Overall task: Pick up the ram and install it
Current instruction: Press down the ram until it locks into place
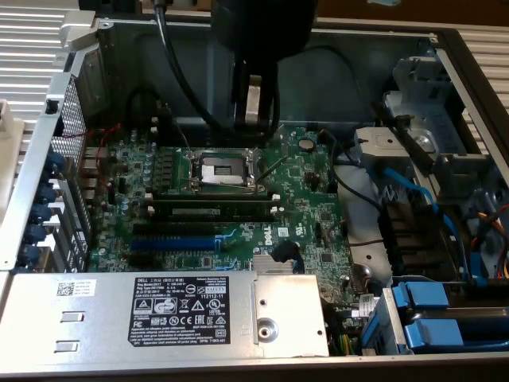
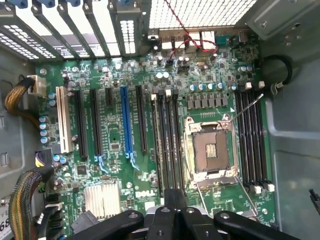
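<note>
A thin green stick that looks like the ram (image 1: 211, 209) stands in one of the black memory slots beside the CPU socket (image 1: 223, 171), between white end clips. In the wrist view the ram (image 2: 157, 142) runs along the slot farthest from the socket (image 2: 210, 150). My gripper (image 1: 253, 119) hangs above the motherboard, just behind the socket and well clear of the ram. Its dark fingers (image 2: 172, 197) are shut with nothing between them.
A grey power supply (image 1: 159, 314) with a black label covers the front of the case. A blue expansion slot (image 1: 171, 243) lies between it and the memory slots. Blue drive bays (image 1: 433, 318) and cables (image 1: 406, 183) crowd the exterior view's right. Metal case walls (image 1: 358, 72) surround the board.
</note>
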`<act>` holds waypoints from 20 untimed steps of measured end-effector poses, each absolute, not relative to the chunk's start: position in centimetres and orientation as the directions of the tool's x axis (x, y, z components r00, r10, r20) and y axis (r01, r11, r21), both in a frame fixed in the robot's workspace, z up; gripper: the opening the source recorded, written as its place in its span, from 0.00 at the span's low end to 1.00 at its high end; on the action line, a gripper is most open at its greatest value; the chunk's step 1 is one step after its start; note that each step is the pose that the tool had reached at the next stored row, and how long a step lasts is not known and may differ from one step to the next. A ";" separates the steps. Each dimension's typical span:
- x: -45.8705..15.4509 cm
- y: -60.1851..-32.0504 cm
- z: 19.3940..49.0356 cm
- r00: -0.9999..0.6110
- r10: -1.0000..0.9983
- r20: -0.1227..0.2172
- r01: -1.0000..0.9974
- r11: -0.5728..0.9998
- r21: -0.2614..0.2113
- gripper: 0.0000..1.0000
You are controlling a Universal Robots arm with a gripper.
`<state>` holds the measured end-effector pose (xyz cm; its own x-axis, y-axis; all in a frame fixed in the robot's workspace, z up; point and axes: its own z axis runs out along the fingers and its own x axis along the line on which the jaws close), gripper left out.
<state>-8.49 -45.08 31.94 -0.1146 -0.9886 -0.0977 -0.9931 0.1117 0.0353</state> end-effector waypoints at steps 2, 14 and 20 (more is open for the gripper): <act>-8.7 -45.1 32.6 -0.115 -0.989 -0.097 -0.993 0.112 0.035 0.11; -10.0 -45.1 35.5 -0.115 -0.989 -0.098 -0.993 0.112 0.035 0.11; -10.2 -45.1 36.1 -0.115 -0.989 -0.098 -0.993 0.112 0.035 0.11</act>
